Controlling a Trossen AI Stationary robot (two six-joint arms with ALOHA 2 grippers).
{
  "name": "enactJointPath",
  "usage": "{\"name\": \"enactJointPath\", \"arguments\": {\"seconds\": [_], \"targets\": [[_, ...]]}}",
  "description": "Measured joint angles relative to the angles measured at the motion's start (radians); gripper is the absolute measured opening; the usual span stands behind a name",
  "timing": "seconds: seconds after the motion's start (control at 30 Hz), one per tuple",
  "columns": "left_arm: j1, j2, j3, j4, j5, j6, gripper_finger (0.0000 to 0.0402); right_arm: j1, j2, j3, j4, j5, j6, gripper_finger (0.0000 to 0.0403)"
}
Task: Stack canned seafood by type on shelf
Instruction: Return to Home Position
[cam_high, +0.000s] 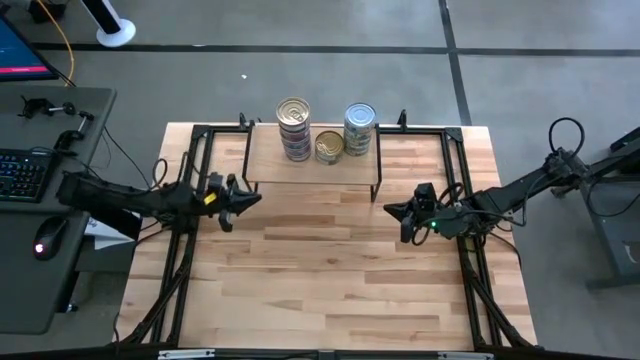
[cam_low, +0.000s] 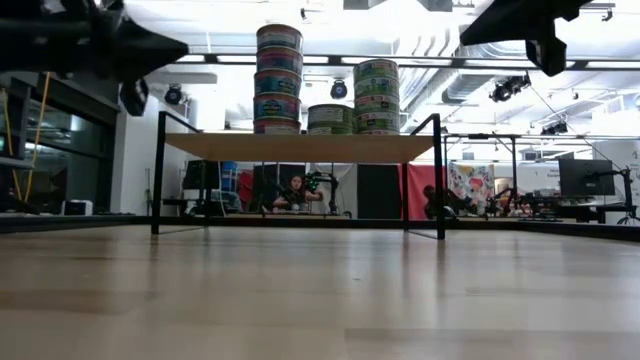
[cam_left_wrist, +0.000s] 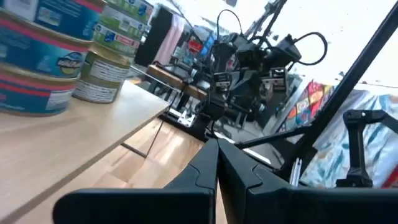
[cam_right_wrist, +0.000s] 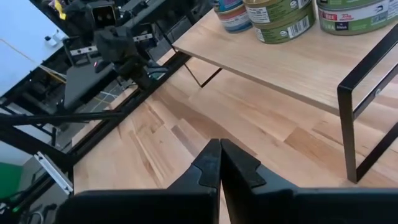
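Note:
The tins stand on the shelf (cam_high: 312, 160) in three stacks: a tall stack (cam_high: 294, 128) with blue and red labels on its left part, a short gold-topped stack (cam_high: 329, 146) in the middle, and a green-labelled stack (cam_high: 360, 128) on the right. The low view shows the tall stack (cam_low: 279, 78), short stack (cam_low: 330, 118) and green stack (cam_low: 376, 95) on the board (cam_low: 300, 148). My left gripper (cam_high: 252, 200) hovers shut off the shelf's left near corner. My right gripper (cam_high: 392, 209) hovers shut off the shelf's right near corner. Both hold nothing.
A black metal frame (cam_high: 185, 250) runs along the table's left, right and far sides. Bare butcher-block tabletop (cam_high: 320, 270) lies in front of the shelf. A desk with keyboard (cam_high: 20, 175) and mouse (cam_high: 40, 247) stands beyond the table's left edge. A person (cam_low: 296, 190) sits in the room behind.

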Motion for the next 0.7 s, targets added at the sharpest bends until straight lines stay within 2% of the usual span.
{"name": "enactJointPath", "arguments": {"seconds": [0.1,0.23,0.33,0.43,0.53,0.6,0.7], "targets": [[-0.047,-0.053,-0.036,-0.009,-0.063,0.03,0.0,0.001,0.0,0.0,0.003,-0.001,0.004,0.0],[-0.051,-0.112,-0.061,-0.103,-0.07,0.078,0.0,0.002,-0.004,0.0,-0.002,-0.005,0.022,0.0],[-0.035,-0.158,-0.112,-0.149,-0.068,0.037,0.0,0.002,-0.017,0.0,-0.021,-0.028,0.023,0.0],[-0.026,-0.195,-0.111,-0.257,-0.063,-0.015,0.0,0.002,-0.04,0.0,-0.049,-0.063,0.022,0.0],[-0.026,-0.218,-0.111,-0.295,-0.069,-0.041,0.0,0.009,-0.059,0.0,-0.091,-0.081,0.017,0.0],[-0.026,-0.221,-0.111,-0.301,-0.07,-0.067,0.0,0.008,-0.06,-0.004,-0.098,-0.123,-0.012,0.0],[-0.026,-0.221,-0.111,-0.303,-0.069,-0.121,0.0,-0.04,-0.067,-0.068,0.003,-0.22,-0.112,0.0]]}}
